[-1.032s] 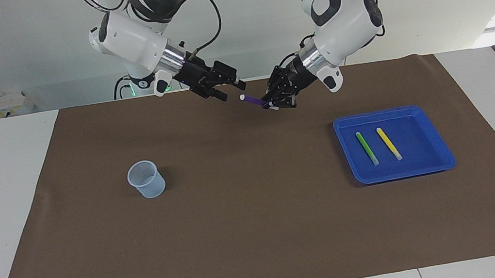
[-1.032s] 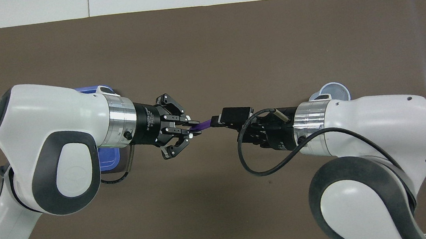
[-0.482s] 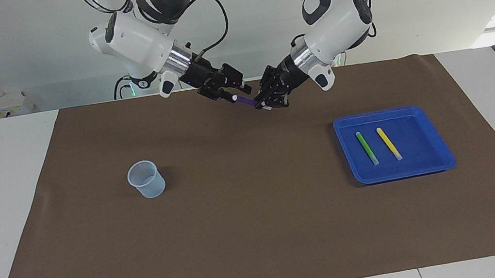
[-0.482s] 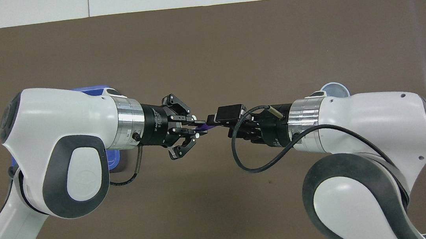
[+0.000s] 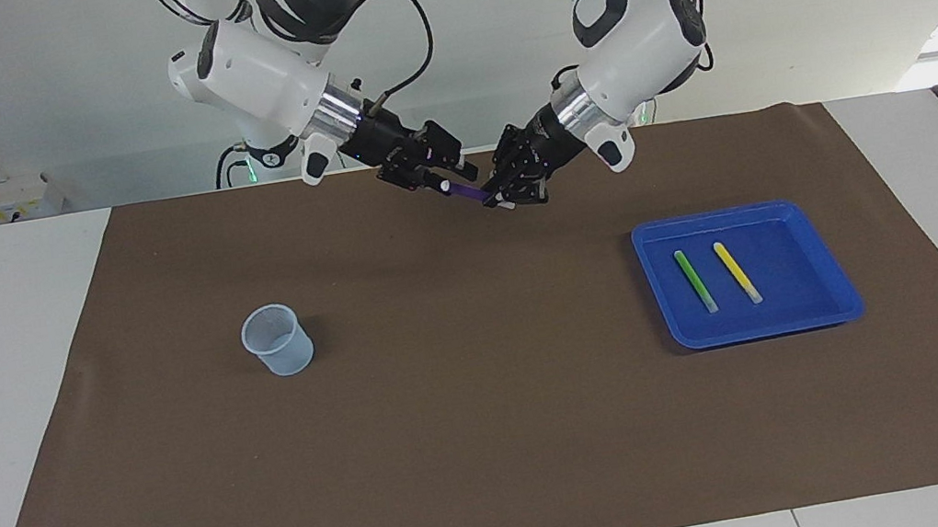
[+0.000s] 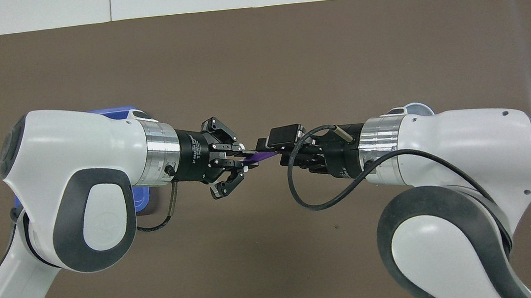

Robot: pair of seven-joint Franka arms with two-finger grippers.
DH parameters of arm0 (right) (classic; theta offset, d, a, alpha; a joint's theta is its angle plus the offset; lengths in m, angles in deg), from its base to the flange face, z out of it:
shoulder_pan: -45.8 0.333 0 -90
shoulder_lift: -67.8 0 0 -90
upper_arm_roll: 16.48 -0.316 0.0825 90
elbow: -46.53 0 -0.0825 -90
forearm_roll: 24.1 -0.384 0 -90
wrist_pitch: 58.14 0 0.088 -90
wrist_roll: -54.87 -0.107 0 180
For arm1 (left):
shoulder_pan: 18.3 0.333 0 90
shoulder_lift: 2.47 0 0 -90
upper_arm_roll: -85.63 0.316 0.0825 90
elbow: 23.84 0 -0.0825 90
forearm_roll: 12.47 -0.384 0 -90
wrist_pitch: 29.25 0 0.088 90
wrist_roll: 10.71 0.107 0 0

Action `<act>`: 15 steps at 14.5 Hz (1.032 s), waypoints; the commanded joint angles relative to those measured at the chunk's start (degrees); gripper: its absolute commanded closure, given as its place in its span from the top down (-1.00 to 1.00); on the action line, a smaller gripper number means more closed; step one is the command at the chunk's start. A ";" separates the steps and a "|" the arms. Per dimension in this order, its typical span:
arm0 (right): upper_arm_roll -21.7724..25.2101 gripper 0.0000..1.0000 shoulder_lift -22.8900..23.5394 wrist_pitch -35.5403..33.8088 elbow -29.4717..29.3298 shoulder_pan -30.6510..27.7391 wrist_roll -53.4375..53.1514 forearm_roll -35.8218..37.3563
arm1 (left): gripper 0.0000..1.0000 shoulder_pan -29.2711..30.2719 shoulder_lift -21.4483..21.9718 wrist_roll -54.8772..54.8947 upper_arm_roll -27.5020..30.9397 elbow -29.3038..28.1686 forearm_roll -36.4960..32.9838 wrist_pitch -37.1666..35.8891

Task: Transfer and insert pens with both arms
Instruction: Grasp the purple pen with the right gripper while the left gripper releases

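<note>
The purple pen hangs in the air over the middle of the brown mat, between my two grippers. My left gripper is shut on one end of it, fingertips pinched on the purple shaft. My right gripper has come up to the pen's other, pale end and sits around it. The green pen and the yellow pen lie side by side in the blue tray, toward the left arm's end of the table.
A translucent pale cup stands upright on the brown mat toward the right arm's end. White table shows around the mat's edges.
The right gripper has moved in along the pen until it reached the pale end. The left gripper, still holding the pen, has shifted slightly toward the right arm.
</note>
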 commanded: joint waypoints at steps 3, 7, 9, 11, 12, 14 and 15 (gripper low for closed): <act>-0.29 0.16 0.99 0.54 -1.14 -1.06 -0.70 -0.45 | -1.00 -0.52 1.75 -0.43 0.59 -2.15 1.18 1.35; -0.38 -0.05 0.99 2.30 -1.14 -0.89 -0.70 -0.45 | -1.00 -0.26 1.75 -0.43 0.59 -2.06 1.45 1.35; -0.38 -0.46 0.99 2.30 -1.14 -0.80 -0.70 -0.45 | -1.00 -0.26 1.75 -0.43 0.59 -2.06 1.45 1.35; -0.38 -1.00 0.99 2.21 -1.06 -0.53 -0.70 -0.37 | -1.00 -0.17 1.75 -0.43 0.59 -2.06 1.45 1.52; -0.38 -1.00 0.90 2.21 -0.88 -0.45 -0.61 -0.37 | -1.00 -0.17 1.75 -0.43 0.59 -2.06 1.53 1.61; -0.29 -1.00 0.81 2.04 -0.62 -0.53 -0.09 -0.37 | -1.00 -0.17 1.75 -0.43 0.59 -2.06 1.62 1.61; -0.29 -1.00 0.81 1.95 -0.62 -0.62 -0.08 -0.37 | -1.00 -0.09 1.75 -0.43 0.59 -2.06 1.62 1.70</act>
